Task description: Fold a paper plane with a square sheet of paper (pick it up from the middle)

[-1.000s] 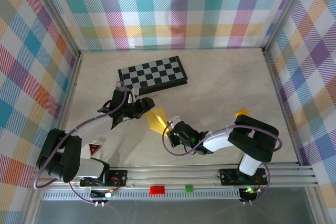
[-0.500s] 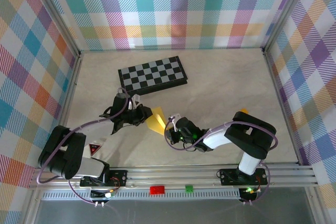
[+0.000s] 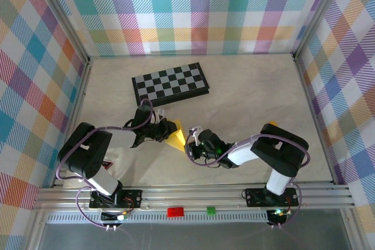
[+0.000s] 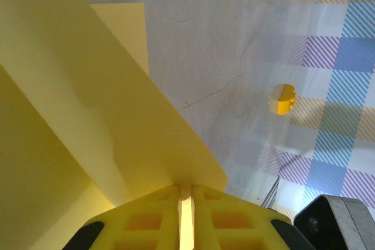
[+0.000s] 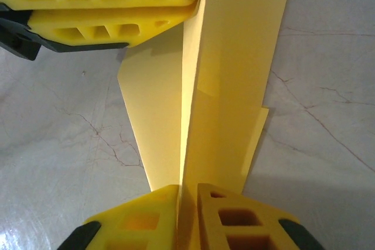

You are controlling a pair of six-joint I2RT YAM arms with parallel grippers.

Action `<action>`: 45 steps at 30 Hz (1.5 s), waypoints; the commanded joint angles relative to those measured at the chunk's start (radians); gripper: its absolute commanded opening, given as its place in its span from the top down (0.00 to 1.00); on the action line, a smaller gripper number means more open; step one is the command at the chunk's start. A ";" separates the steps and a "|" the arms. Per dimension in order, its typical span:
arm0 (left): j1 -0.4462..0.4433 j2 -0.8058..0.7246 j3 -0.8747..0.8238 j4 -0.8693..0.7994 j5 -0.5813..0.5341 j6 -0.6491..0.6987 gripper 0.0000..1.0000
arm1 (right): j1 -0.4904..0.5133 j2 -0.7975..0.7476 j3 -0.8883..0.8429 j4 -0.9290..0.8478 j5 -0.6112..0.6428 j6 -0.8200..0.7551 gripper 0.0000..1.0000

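Okay, left end effector [image 4: 185, 189]: fingers pressed together on the near edge of the paper plane [image 5: 234, 86], with only a hairline slit between them. Right end effector [image 5: 187, 190]: fingers drawn in close with the paper's centre fold running up between them. That reads as a light pinch, though grip strength can't be judged.

The two face each other nearly tip to tip, with the paper stood on edge between them. One flap leans out to the side and the lower edges sit near or on the surface [image 3: 246, 98], front-centre, just ahead of the arm bases. The paper is half-made, folded along the middle but not yet a clean dart.

The step looks like setting the centre crease. To do it well:
- Keep both pinches on the same fold line and pull apart only gently and evenly — thin paper will buckle or tear if one side twists.
- Let just one end effector slide or regrip at a time.
- Stay low so the flaps don't flop open.

The chessboard [image 3: 170, 83] sits well behind and the small orange-yellow block [image 4: 283, 98] is off to the right, neither in the way.
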 commanded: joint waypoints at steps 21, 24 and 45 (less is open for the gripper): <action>-0.012 -0.020 0.022 -0.035 -0.019 0.032 0.88 | -0.021 0.039 -0.019 -0.009 -0.092 0.102 0.91; -0.013 -0.053 0.011 -0.050 -0.025 0.033 0.88 | -0.023 0.056 -0.027 0.021 -0.093 0.131 0.92; -0.032 0.038 0.018 -0.025 -0.064 0.033 0.91 | -0.026 0.088 -0.020 0.032 -0.114 0.139 0.91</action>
